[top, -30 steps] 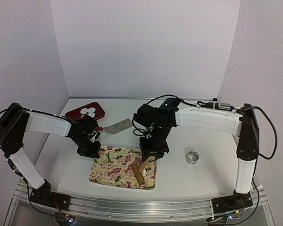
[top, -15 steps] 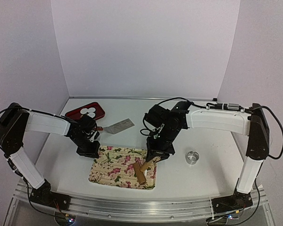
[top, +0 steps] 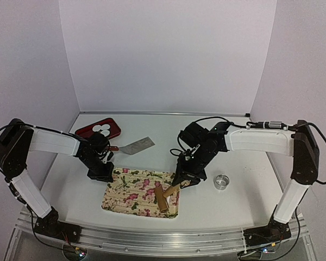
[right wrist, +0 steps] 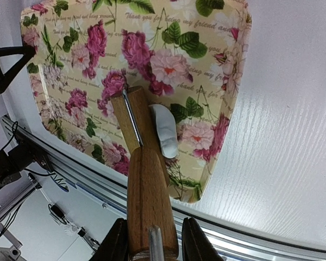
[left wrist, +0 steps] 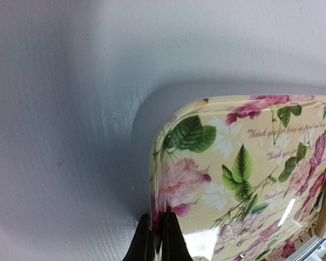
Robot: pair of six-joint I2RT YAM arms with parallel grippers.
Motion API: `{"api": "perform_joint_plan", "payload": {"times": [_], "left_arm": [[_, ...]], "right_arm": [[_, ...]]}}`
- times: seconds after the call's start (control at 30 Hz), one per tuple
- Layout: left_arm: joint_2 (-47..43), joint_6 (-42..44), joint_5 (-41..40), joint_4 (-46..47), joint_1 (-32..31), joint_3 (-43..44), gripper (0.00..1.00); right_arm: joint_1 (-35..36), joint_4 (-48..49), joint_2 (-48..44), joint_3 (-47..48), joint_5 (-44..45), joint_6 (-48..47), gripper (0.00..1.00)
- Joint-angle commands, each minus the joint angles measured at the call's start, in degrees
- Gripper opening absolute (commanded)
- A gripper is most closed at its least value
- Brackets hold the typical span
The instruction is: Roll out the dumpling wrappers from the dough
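Pale lilac walls enclose a white worktop [top: 244,157].

**Layout.** A floral tray [top: 127,201] lies close to the near edge, left of centre. A red dish [top: 86,132] toward the far-left corner carries the wrappers [top: 101,129], a small cluster of white discs. A metal scraper [top: 137,145] lies just right of the dish. A metal ring [top: 221,181] stands alone toward the right edge.

**Left gripper** [left wrist: 158,235]. The jaws are closed almost to touching and pinch the tray's rim near its far-left corner.

**Right gripper** [top: 183,181]. The jaws are spread to the width of the wooden pin [right wrist: 146,179] and clamp its handle. The pin slopes down over the right end of the tray.

**Dough** [right wrist: 164,130]. This is a small white oblong lump lying on the tray near its right rim. It sits against the side of the pin's lighter fore part, beside the pin and not under it. It looks thick and shows no thin sheet yet.

**Step in hand.** In my judgement this is the rolling step, at its start, with the tray steadied and the pin brought to the lump.

**Next move.** The pin needs shifting sideways over the dough and laying flatter. It should then be pressed and rolled across while the left jaws hold the tray against sliding.
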Motion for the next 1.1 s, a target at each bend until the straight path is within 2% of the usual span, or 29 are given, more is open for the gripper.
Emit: {"api": "perform_joint_plan", "payload": {"times": [0.0,0.6,0.83,1.07], "left_arm": [[-0.60,1.22,-5.85,-1.10,2.26,-0.70,0.00],[-0.48,1.51,-5.17,-1.15,2.94,-0.54,0.00],[0.39,2.21,-1.05,0.49,2.89,0.74,0.00],[0.64,1.63,0.23,1.23,2.89,0.59,0.00]], "right_arm": [[-1.87,-11.35,0.99,-4.71,10.68,1.07,0.00],[-4.00,-10.88,-2.37,-7.09,10.43,0.78,0.00],[-2.89,-6.39,2.14,-0.15,5.34,-2.86,0.00],[-0.92,-6.04,10.04,3.82,5.43,-1.94,0.00]]}}
